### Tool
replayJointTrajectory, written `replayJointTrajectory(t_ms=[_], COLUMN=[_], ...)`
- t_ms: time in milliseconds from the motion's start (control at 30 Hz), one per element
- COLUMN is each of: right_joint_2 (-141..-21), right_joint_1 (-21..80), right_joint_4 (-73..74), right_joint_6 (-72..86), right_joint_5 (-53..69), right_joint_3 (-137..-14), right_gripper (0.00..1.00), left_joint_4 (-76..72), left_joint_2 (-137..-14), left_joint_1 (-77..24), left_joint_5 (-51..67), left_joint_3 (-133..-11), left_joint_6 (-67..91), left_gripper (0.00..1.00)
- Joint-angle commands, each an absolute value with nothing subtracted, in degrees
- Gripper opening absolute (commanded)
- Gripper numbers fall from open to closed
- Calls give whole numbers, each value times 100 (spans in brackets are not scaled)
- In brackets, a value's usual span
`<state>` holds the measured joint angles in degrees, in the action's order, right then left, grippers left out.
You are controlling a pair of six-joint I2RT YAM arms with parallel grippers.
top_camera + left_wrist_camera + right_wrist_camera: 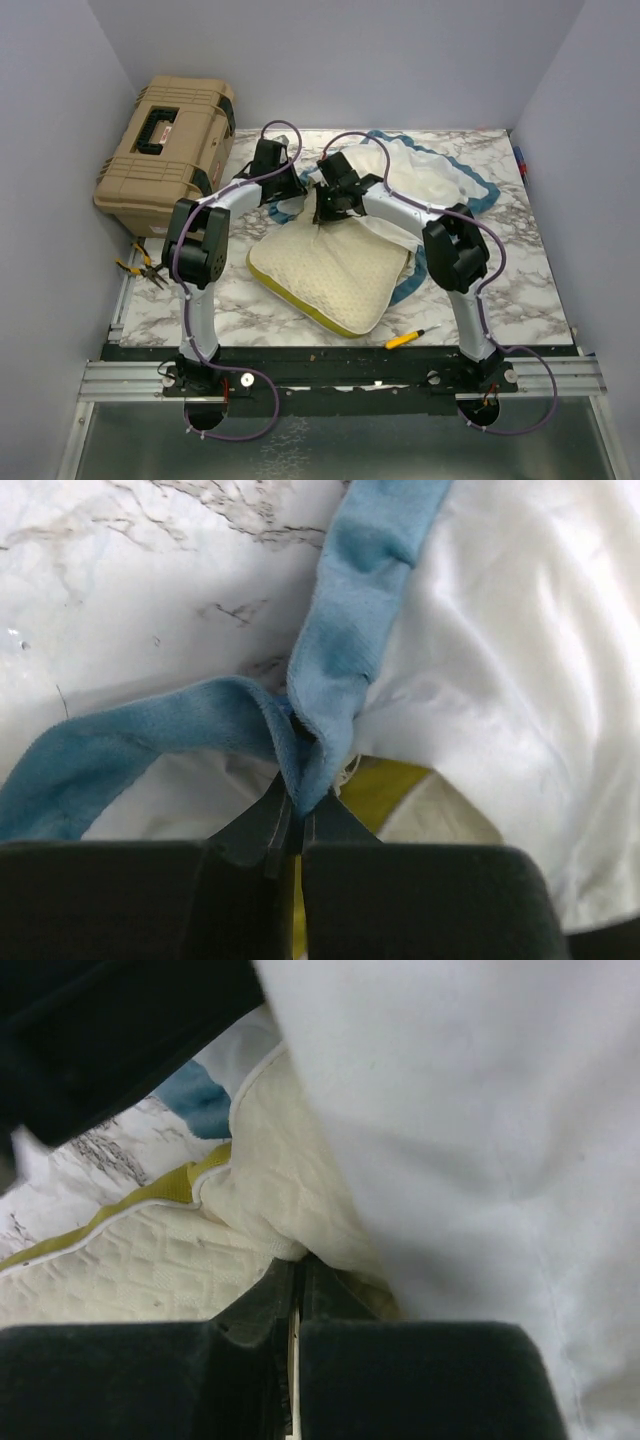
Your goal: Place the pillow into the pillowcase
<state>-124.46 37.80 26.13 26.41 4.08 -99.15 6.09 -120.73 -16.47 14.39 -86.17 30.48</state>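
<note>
The cream quilted pillow (335, 275) lies in the middle of the table, its mustard band toward the front. Behind it spreads the pillowcase (430, 175), white inside up, with blue trim around it. My left gripper (287, 197) is at the pillow's far edge. In the left wrist view it (300, 805) is shut on the pillowcase's blue trim (350, 650), with the pillow's yellow band (385, 790) just beneath. My right gripper (330, 210) is beside it; in the right wrist view it (298, 1260) is shut on a fold of the pillow (270, 1180), under the white pillowcase (450, 1140).
A tan toolbox (165, 150) stands at the back left. Yellow-handled pliers (140, 268) lie at the table's left edge. A yellow-handled tool (410, 338) lies near the front edge, right of the pillow. The marble table (520, 270) ends at grey walls.
</note>
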Motion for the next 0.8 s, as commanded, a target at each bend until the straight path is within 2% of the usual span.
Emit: replayJointTrajectory(t_ms=[0,333,633,767], right_joint_2=[-12500,-12089,-11328,-11070], right_joint_1=[3417,2924,2848,2775], right_joint_4=[2412,2537,2257,2166], right_joint_6=[2475,2287,1929,1965], right_joint_5=[-384,-710,-731,-755], right_joint_3=[-9872,-9787,-9829,-9658], right_gripper=[0,0,0,0], left_joint_4=[486,283,386,431], left_joint_2=[-11243,-9923,-8664,-8462], left_joint_1=[-1608,-1920,-1963,-1976], left_joint_5=[1643,1908,1162,1206], left_joint_3=[-7966,-6692,-5300,-4926], left_joint_6=[3238,3588,3583,3605], left_gripper=[0,0,0,0])
